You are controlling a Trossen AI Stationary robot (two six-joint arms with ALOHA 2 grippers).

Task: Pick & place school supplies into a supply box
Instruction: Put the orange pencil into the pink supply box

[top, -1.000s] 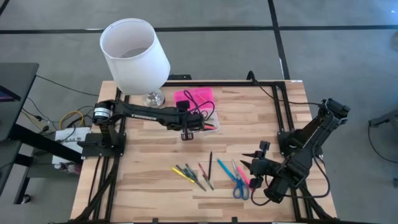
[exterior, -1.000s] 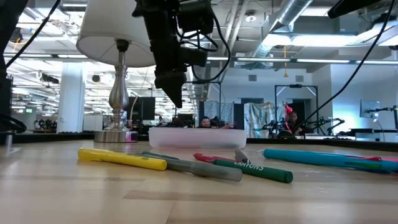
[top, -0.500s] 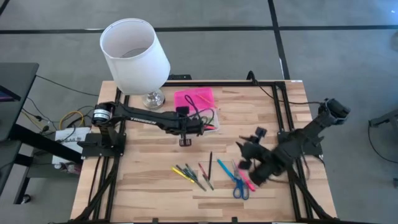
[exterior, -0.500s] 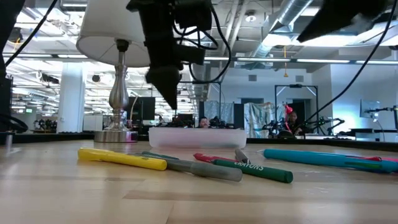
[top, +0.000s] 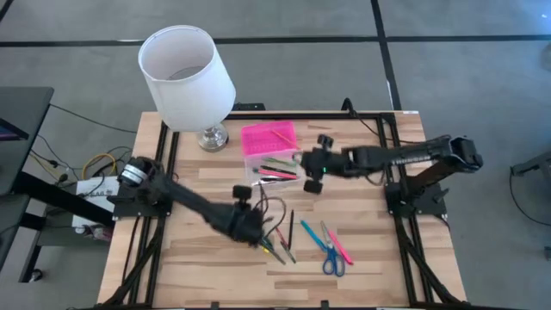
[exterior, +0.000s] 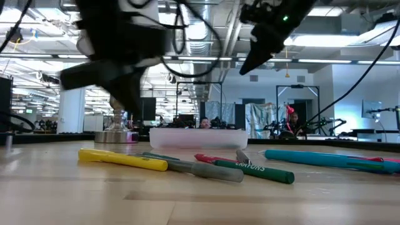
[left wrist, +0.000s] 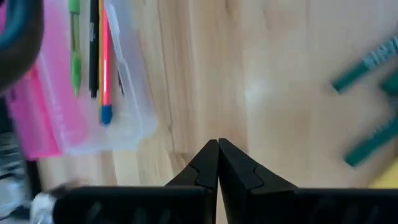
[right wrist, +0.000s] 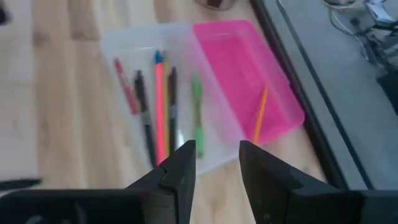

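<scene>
1. The pencil case [top: 274, 155] lies open near the far middle of the table [top: 362, 267], just to the right of the lamp base [top: 213, 136]. Its pink lid [top: 268, 137] is folded back flat toward the far edge, and its clear base faces the near side.
2. Inside the clear base, the right wrist view shows a red pen [right wrist: 125, 87], a black pen [right wrist: 145, 118], a pink-orange pencil [right wrist: 160, 106], a dark pen [right wrist: 172, 99] and a green pen [right wrist: 197, 112], lying side by side. An orange pencil [right wrist: 260, 115] lies on the pink lid.
3. The right gripper [top: 312, 168] hangs above the table just beside the case's right end. Its jaws stand apart with nothing between them, as the right wrist view shows.
4. The left gripper [top: 251, 231] is low over the middle of the table, near the left end of the loose supplies. Its jaws are pressed together and hold nothing.
5. Loose on the table: a yellow marker [exterior: 123, 159], a grey marker [exterior: 200, 169], a green marker [exterior: 259, 172] and a teal pen [exterior: 325, 159].
6. Farther right lie the blue-handled scissors [top: 331, 258], with a pink pen [top: 338, 246] just beside them. A thin dark pencil [top: 291, 226] lies between the two groups.
7. A white lampshade [top: 185, 73] stands over the table's far left corner.
</scene>
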